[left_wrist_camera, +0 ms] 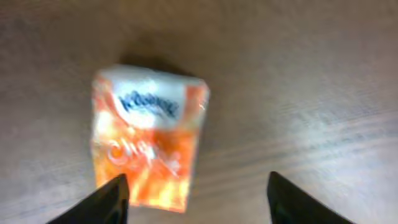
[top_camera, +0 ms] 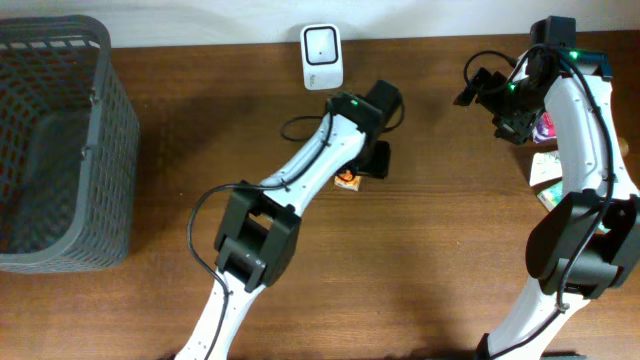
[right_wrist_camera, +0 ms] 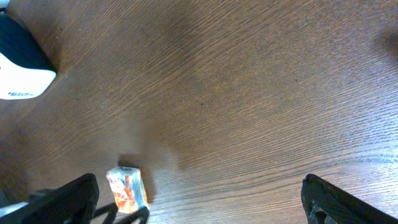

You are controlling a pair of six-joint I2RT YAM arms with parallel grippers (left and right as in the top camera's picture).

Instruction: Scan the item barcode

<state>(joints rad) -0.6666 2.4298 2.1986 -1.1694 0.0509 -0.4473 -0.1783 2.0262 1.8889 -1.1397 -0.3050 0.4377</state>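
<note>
Left gripper (left_wrist_camera: pixel 198 179): released, jaws spread. Orange tissue packet (left_wrist_camera: pixel 149 134): flat on table (left_wrist_camera: pixel 311 93), just ahead of it. Right gripper (right_wrist_camera: pixel 200 180): released wide.

My claw (right_wrist_camera: pixel 202 190) hangs spread wide above a wooden table (right_wrist_camera: pixel 249 93); orange packet (right_wrist_camera: pixel 126 186) lower left, white scanner (right_wrist_camera: pixel 18 74) upper left.

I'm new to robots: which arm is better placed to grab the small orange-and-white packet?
Probably the left. The left gripper hovers open just above the small orange-and-white packet; the right gripper, also open, sits well off to the side.
</note>
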